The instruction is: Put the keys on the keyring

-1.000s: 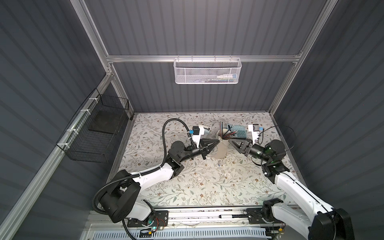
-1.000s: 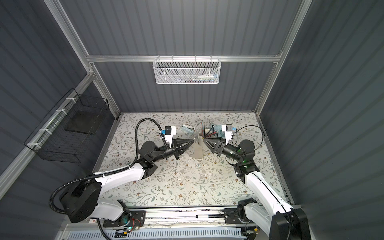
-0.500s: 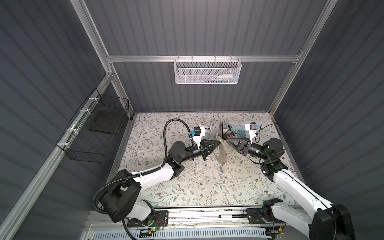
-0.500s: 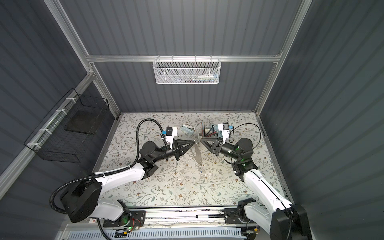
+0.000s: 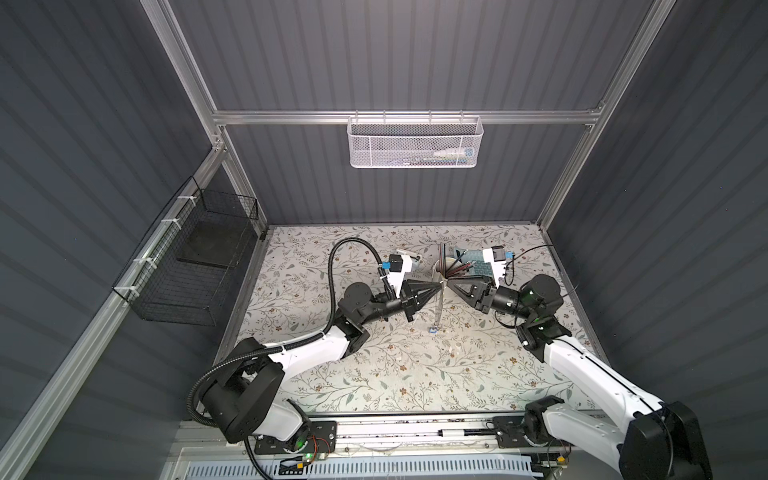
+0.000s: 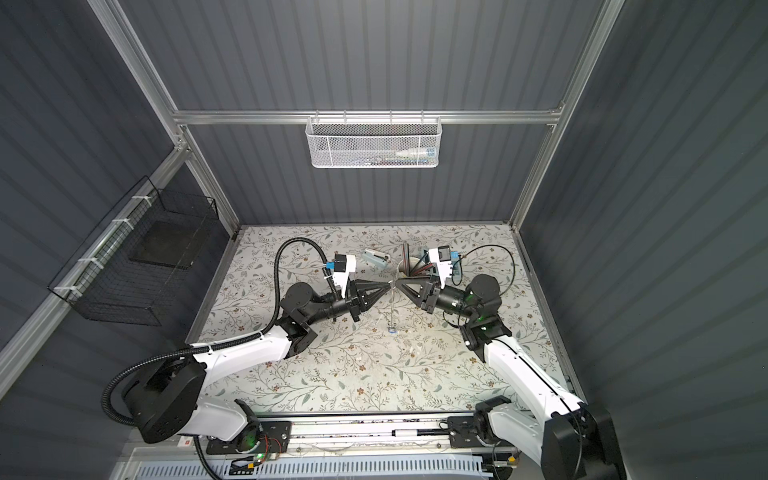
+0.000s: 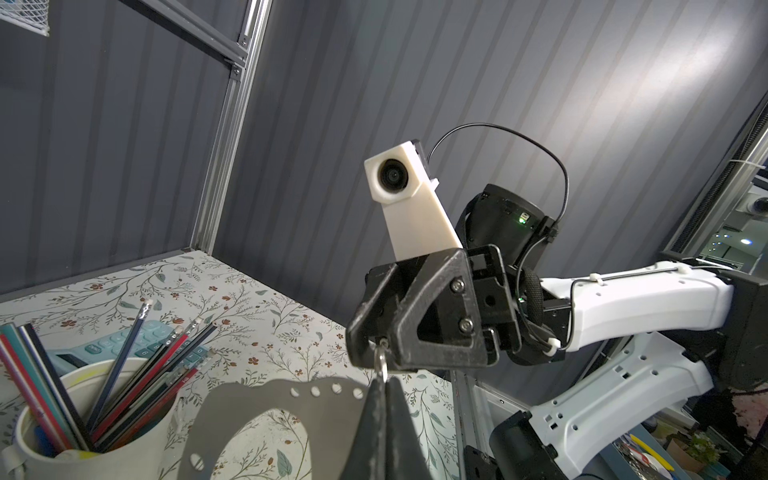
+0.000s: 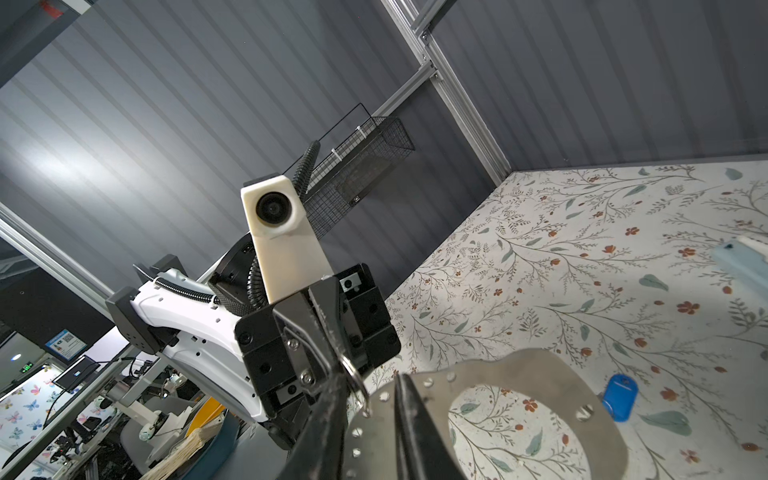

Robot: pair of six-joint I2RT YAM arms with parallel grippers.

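Near the front, over the flowery table (image 5: pixel 395 374), a key (image 5: pixel 433 330) with a blue tag sat right at the low end of the keyring (image 5: pixel 438 309). I could not tell if it hung there or lay on the table. The keyring was up in the air on its edge, a thin line in both top views. The left gripper (image 5: pixel 437 286) held it by the top rim, with its jaws closed tight on the grey metal. The right gripper (image 5: pixel 448 284) came in from the other side, tip to tip with the left one. Its jaws were a little open. In the right wrist view a small ring (image 8: pixel 355 380) and the rim's little holes showed in the gap. Just behind the grippers stood a white cup (image 7: pixel 137 419). It was full of pencils (image 7: pixel 166 365), leaning out like a fan. A green-blue calculator (image 7: pixel 112 338) lay on the cup's right and a pale blue stapler (image 6: pixel 376 257) on its left. On the left wall hung a black basket (image 5: pixel 178 303) with a dark flat pad (image 5: pixel 212 245) in it. Farthest off, on the back wall, hung a white basket (image 5: pixel 361 141). It held a pale tube (image 5: pixel 451 153) and other small things too dim to name.
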